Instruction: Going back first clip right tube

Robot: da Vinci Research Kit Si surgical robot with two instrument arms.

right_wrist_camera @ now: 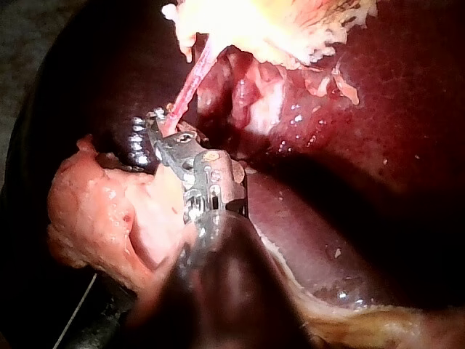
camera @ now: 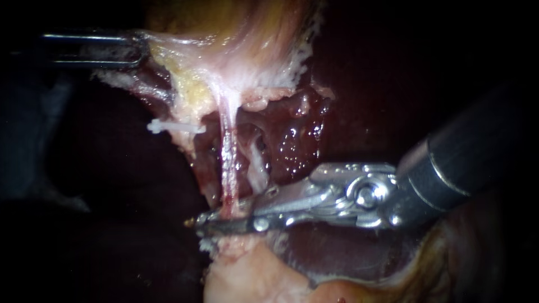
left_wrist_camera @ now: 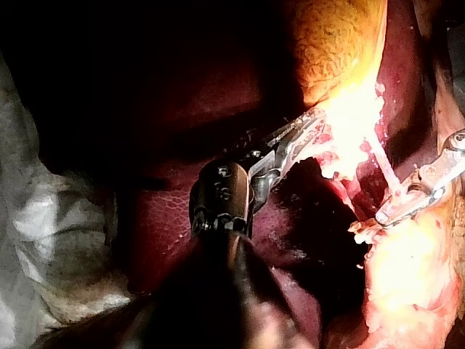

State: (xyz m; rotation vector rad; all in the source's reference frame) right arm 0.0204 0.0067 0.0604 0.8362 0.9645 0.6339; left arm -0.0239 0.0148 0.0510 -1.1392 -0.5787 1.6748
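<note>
A thin pale tube (camera: 227,151) runs taut from the yellowish gallbladder (camera: 224,33) down to fatty tissue. My right instrument (camera: 222,217) comes in from the right and its jaws straddle the tube's lower end. In the right wrist view a gap shows between the jaws (right_wrist_camera: 154,131), and the tube (right_wrist_camera: 190,80) rests against one of them. I see no clip on this tube. A white clip (camera: 168,128) sits on the tissue strand to its left. My left instrument (camera: 137,49) is shut on the gallbladder's edge at the upper left and holds it stretched.
Dark red liver (camera: 303,134) lies behind the tube, wet and glistening. Pale fatty tissue (camera: 252,275) bulges below the right instrument's jaws. The left side of the endoscope view is dark. White cloth (left_wrist_camera: 43,233) lies beside the left instrument's shaft.
</note>
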